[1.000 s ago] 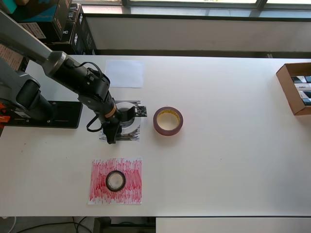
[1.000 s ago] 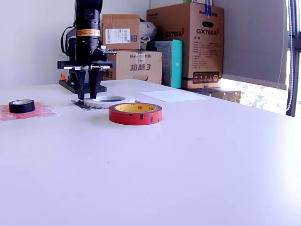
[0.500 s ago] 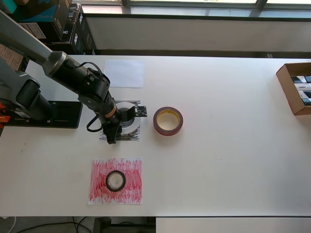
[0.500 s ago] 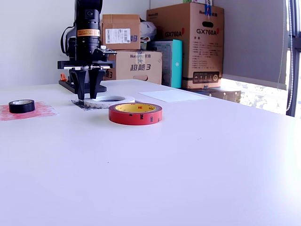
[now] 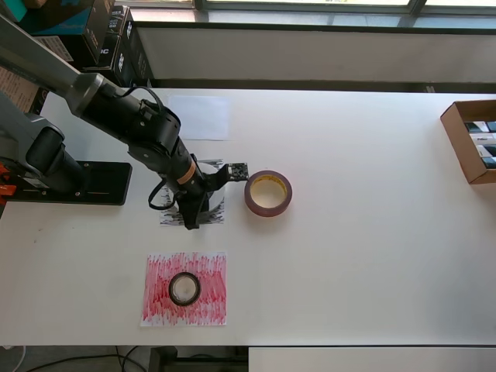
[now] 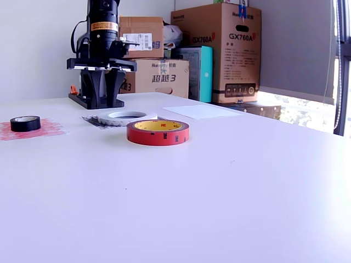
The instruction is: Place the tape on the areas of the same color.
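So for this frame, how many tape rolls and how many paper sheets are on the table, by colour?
Tape rolls: 3: dark-red roll with yellowish core, flat white ring, small black roll.
Paper sheets: 3: plain white sheet, black-scribbled sheet, red-scribbled sheet.
Total: 6.

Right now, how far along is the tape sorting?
Nothing matches yet. The small black tape roll lies on the red-scribbled sheet, the flat white ring on the black-scribbled sheet, the dark-red roll on bare table. The fingers hover by the white ring. All three remain.
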`<action>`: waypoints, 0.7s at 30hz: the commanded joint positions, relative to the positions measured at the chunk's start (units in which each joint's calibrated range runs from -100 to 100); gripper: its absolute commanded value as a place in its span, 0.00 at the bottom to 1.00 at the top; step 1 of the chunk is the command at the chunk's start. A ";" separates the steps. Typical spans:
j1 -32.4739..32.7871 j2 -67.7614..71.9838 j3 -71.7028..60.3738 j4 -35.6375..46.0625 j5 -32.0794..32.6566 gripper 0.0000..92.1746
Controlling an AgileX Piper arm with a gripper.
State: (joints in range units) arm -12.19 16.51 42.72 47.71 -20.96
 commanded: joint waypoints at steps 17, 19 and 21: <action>-2.08 -0.88 1.03 0.61 -0.48 0.44; -2.08 -0.98 0.58 0.53 -0.48 0.44; -1.85 -0.98 0.49 0.44 -0.48 0.44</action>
State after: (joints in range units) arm -13.94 15.90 43.79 48.66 -21.05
